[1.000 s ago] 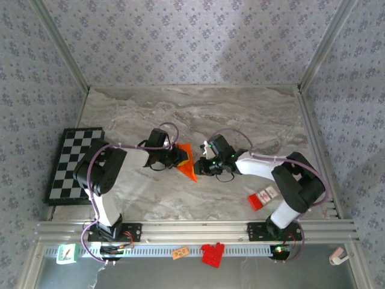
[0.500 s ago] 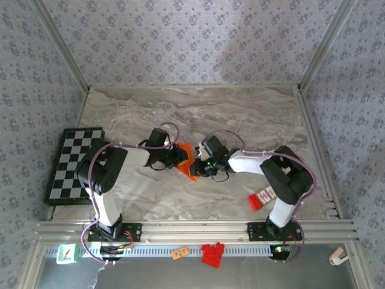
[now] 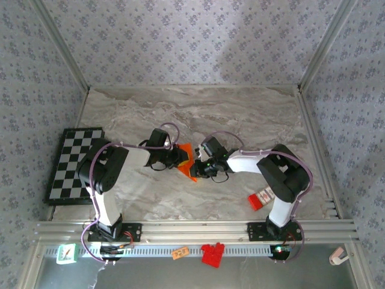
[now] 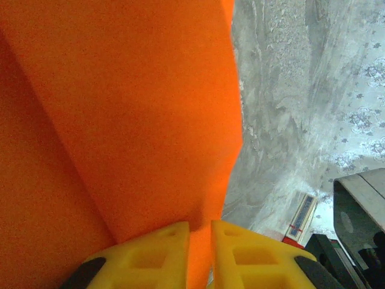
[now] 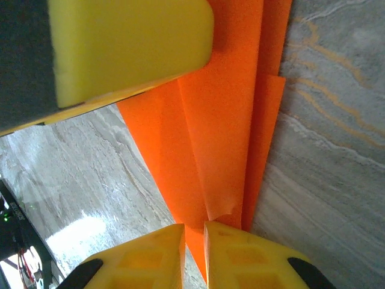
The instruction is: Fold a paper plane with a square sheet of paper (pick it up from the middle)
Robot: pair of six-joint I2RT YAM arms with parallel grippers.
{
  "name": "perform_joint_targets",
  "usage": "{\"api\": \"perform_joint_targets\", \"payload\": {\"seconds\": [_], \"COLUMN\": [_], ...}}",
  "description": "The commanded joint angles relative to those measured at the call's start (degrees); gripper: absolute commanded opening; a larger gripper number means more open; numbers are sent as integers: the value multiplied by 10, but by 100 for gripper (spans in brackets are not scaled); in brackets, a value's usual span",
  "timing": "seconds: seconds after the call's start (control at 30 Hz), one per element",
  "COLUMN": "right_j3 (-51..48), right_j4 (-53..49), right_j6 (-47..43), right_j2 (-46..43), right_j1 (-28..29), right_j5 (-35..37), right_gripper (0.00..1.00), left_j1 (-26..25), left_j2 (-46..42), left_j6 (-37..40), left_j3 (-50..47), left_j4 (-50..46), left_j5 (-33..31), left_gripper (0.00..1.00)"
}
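Observation:
The square sheet of paper (image 3: pixel 187 160), bright orange, is folded into a slim pointed paper plane with several layers and lies between both grippers on the middle of the table. My left gripper (image 3: pixel 178 158) is slightly open around its left side; in the left wrist view the paper (image 4: pixel 120 120) runs down between the yellow fingers of that gripper (image 4: pixel 200 247). My right gripper (image 3: pixel 198 167) is slightly open at the narrow lower end, where the folded layers (image 5: pixel 222 132) meet its fingertips (image 5: pixel 194 238). The left gripper's yellow pad (image 5: pixel 129 42) shows at the top of the right wrist view.
A black-and-white checkerboard (image 3: pixel 75 162) lies at the left edge. A small red-and-white box (image 3: pixel 263 197) lies near the right arm's base, and it is also in the left wrist view (image 4: pixel 301 217). Red blocks (image 3: pixel 212 253) and a small orange tag (image 3: pixel 179 253) sit below the front rail.
The right arm has drawn in to the left, bringing its gripper onto the paper's lower end. The left gripper and the paper have stayed where they were.

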Motion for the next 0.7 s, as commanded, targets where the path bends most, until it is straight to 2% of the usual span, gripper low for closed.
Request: {"api": "perform_joint_targets", "payload": {"seconds": [0.0, 0.4, 0.67], "right_j3": [4, 5, -8], "right_j4": [-16, -27, -5], "right_j6": [-8, -6, 9], "right_j2": [12, 9, -60], "right_j1": [2, 4, -10], "right_j5": [-7, -14, -9], "right_gripper": [18, 18, 22], "left_j1": [-3, -4, -4], "left_j2": [10, 16, 18], "left_j6": [10, 18, 23], "left_j3": [13, 17, 18], "left_j4": [-13, -51, -79], "left_j5": [3, -13, -24], "left_gripper": [18, 18, 17]}}
